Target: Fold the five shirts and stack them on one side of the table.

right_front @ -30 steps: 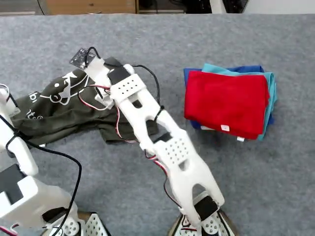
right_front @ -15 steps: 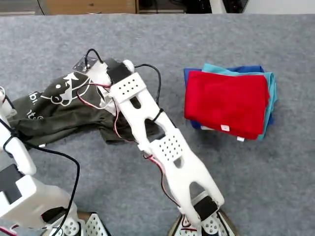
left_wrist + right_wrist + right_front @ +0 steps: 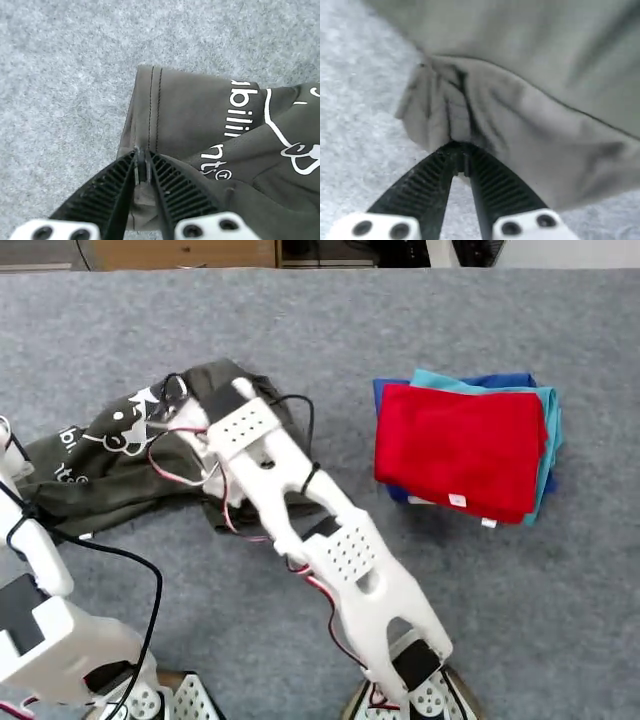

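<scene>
Left fingers [image 3: 117, 187] and right fingers [image 3: 495, 192] each seemingly pinch the dark shirt [image 3: 200, 120].

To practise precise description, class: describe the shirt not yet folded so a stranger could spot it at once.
On the grey table, look away from the folded stack to the table's other side. The dark shirt lies there crumpled, olive-black with white print, unlike the neat red, teal and blue ones.

Right arm [image 3: 340, 550]: you see white plastic with rows of round holes.
Wires [image 3: 322, 592]: red, white and black ones loop beside the right arm.
Left arm [image 3: 45, 630]: white blocks, one black cable [image 3: 160, 585].
Left gripper [image 3: 141, 156]: black bumpy fingers [image 3: 175, 185], dark screw holes.
</scene>
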You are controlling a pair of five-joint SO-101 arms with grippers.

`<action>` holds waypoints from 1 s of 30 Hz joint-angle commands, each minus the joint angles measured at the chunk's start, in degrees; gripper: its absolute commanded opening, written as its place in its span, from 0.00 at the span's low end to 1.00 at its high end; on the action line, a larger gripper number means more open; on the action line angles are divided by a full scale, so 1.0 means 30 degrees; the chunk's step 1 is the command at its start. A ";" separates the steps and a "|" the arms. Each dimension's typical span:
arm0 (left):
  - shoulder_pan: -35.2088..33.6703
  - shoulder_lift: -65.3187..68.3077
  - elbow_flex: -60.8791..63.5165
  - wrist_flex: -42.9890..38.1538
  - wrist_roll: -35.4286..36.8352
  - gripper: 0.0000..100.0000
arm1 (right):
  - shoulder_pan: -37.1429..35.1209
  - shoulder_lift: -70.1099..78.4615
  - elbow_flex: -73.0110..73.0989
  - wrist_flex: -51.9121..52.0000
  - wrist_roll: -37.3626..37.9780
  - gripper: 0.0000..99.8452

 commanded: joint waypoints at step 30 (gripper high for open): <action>-0.0059 1.1883 -1.1077 0.1172 -0.2520 0.02 | 0.4352 0.2652 -0.6256 -1.2308 0.3663 0.00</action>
